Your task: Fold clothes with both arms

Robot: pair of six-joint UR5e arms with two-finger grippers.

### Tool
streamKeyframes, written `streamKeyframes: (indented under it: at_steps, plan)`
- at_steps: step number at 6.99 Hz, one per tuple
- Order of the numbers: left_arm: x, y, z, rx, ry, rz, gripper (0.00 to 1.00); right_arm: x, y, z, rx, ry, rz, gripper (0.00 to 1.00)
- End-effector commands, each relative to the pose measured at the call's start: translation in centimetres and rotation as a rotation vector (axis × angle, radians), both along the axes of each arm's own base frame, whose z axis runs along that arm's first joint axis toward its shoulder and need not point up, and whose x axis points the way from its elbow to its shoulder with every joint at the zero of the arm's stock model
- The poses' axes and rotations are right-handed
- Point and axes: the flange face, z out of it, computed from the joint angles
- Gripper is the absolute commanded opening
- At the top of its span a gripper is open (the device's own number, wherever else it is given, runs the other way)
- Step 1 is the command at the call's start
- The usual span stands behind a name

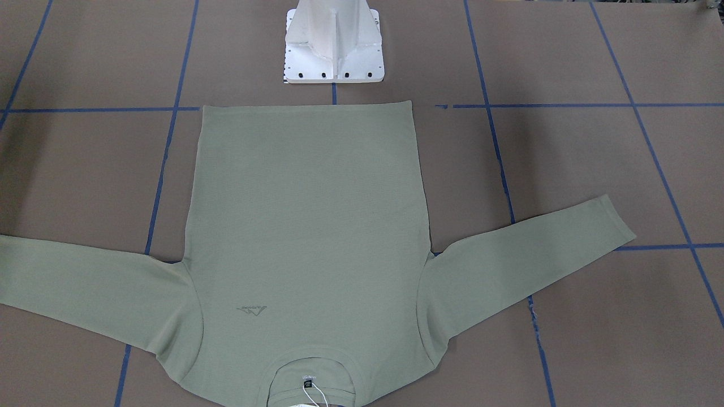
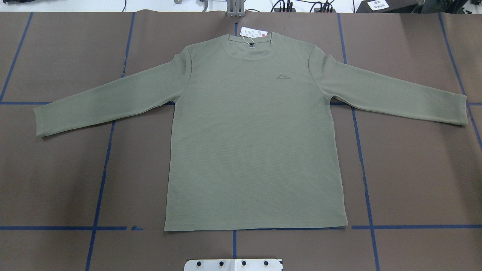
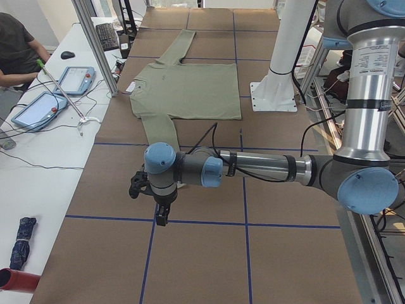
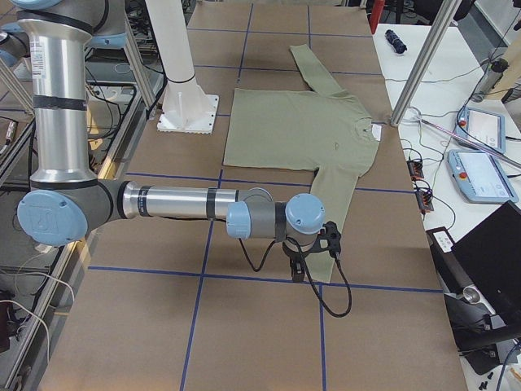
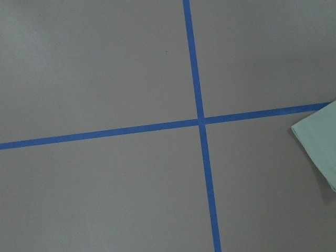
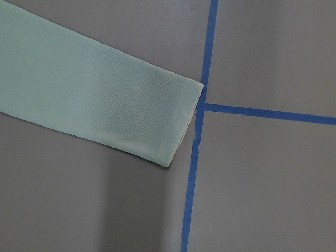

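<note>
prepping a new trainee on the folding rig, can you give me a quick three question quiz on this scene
1. True or false: the sage-green long-sleeved knit shirt lies flat and unfolded on the brown table, both sleeves spread outward.
2. Where is the white paper hang tag?
A. at the ribbed collar
B. on a sleeve cuff
C. at the bottom edge
3. Fill in: the part of the shirt nearest the white metal pedestal base is its ____.
Key: 1 true; 2 A; 3 hem.
</note>
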Motion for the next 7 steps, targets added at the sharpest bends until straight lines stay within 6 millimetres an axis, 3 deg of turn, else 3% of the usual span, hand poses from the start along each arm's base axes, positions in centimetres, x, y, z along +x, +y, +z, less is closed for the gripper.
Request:
streamKeyframes:
  at_steps: [1, 2, 4, 5, 6, 7]
  plan:
    - [0.0, 0.0, 0.0, 0.000, 0.000, 0.001, 1.00, 0.1, 0.3, 0.2, -0.008, -0.005, 0.005, 1.00]
    - [0.0, 0.0, -0.2, -0.001, 0.002, -0.001, 1.00, 0.1, 0.0, -0.1, -0.011, -0.007, 0.013, 1.00]
    - [0.0, -0.1, -3.4, 0.065, 0.005, -0.001, 1.00, -0.7, -0.9, -1.3, 0.003, 0.004, 0.015, 1.00]
    - [0.2, -0.7, -4.0, 0.082, 0.022, 0.003, 1.00, -1.1, -2.2, -3.0, 0.033, 0.006, 0.009, 1.00]
    - [0.9, -1.0, -2.7, 0.111, 0.024, 0.012, 1.00, -1.6, -1.3, -0.9, -0.009, 0.003, -0.001, 1.00]
    - [1.0, -1.1, -0.4, 0.155, 0.034, 0.016, 1.00, -3.4, -2.0, -0.4, 0.012, 0.015, -0.035, 1.00]
